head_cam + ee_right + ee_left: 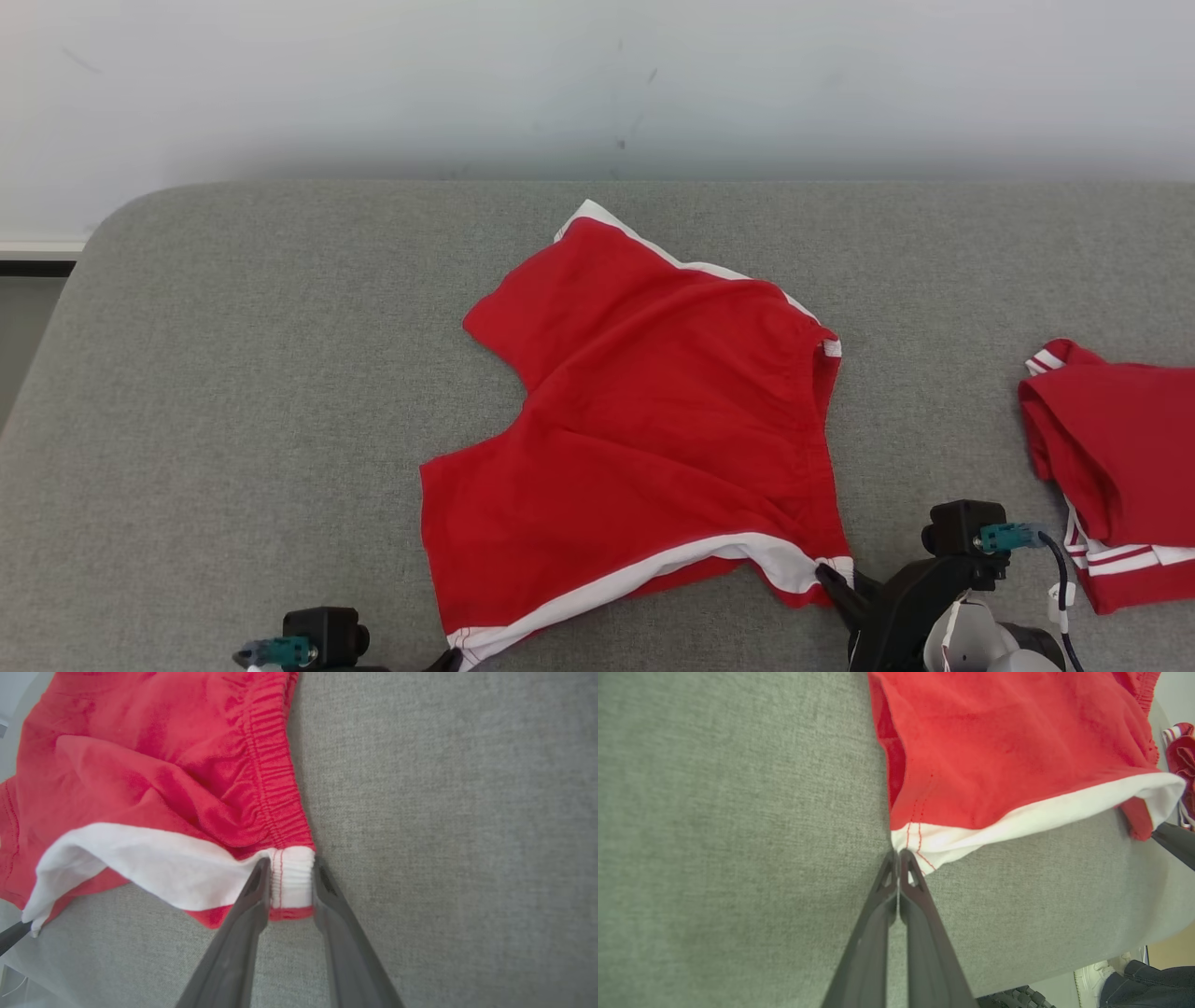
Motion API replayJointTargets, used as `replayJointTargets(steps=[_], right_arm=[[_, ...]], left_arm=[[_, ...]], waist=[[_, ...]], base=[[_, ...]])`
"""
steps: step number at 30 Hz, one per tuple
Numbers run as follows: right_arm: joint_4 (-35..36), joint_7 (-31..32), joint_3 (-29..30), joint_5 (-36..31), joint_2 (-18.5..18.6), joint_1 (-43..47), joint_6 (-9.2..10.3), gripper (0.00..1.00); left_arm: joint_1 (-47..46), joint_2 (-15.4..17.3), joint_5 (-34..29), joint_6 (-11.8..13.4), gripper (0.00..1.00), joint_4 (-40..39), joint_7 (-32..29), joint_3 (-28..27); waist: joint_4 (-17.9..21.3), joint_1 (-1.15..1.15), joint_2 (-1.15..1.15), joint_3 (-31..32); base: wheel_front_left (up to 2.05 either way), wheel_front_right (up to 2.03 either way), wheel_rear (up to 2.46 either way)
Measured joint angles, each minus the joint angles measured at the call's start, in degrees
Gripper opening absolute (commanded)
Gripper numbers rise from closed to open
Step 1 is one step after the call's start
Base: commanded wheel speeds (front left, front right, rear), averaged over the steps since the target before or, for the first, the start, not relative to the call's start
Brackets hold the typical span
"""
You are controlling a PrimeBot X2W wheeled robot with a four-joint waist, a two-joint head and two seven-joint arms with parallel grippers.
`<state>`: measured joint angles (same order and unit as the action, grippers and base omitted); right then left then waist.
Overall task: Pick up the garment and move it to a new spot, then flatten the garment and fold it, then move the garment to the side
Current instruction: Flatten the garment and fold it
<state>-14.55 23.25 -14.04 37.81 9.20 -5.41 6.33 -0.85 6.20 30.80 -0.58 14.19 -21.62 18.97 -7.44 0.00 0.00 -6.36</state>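
Observation:
The garment (653,420) is a pair of red shorts with white trim, spread on the grey table (233,373). At the near left corner of its white leg hem, my left gripper (455,661) is shut. In the left wrist view the closed tips of the left gripper (899,853) pinch that corner of the garment (1017,742). My right gripper (826,574) is at the near right corner. In the right wrist view the right gripper (290,868) stands open, its fingers on either side of the white end of the waistband of the garment (163,765).
A second red garment with white stripes (1111,448) lies folded at the table's right edge. Past the table's near edge, the left wrist view shows a white shoe (1097,975) and dark trousers (1148,980). A pale wall rises behind the table.

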Motion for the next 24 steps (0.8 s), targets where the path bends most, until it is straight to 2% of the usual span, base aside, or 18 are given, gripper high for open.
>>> replayJointTargets(steps=[4,11,18,24], right_arm=[[-0.11,0.67,0.33,0.01,-0.05,0.01,0.22,0.00],[1.40,0.96,0.75,0.07,0.01,0.53,0.24,0.00],[5.47,1.23,1.14,0.41,2.11,5.22,0.29,0.00],[9.26,1.53,1.22,0.41,3.37,8.82,0.29,0.00]], left_arm=[[0.01,-0.01,0.01,0.00,0.00,0.00,0.02,-0.07],[0.01,0.16,0.48,-0.01,0.00,-0.32,0.04,-0.64],[1.16,4.25,1.89,-0.01,0.00,-3.75,-0.02,-3.79],[5.42,5.21,3.31,-0.54,0.00,-7.66,-1.22,-4.21]], waist=[[0.01,0.00,0.00,-0.10],[0.44,0.00,0.00,-0.03],[0.95,0.00,0.00,0.42],[1.21,0.00,0.00,0.79]], base=[[0.00,0.00,0.00],[0.00,0.00,0.00],[0.00,0.00,0.00],[0.00,0.00,0.00]])
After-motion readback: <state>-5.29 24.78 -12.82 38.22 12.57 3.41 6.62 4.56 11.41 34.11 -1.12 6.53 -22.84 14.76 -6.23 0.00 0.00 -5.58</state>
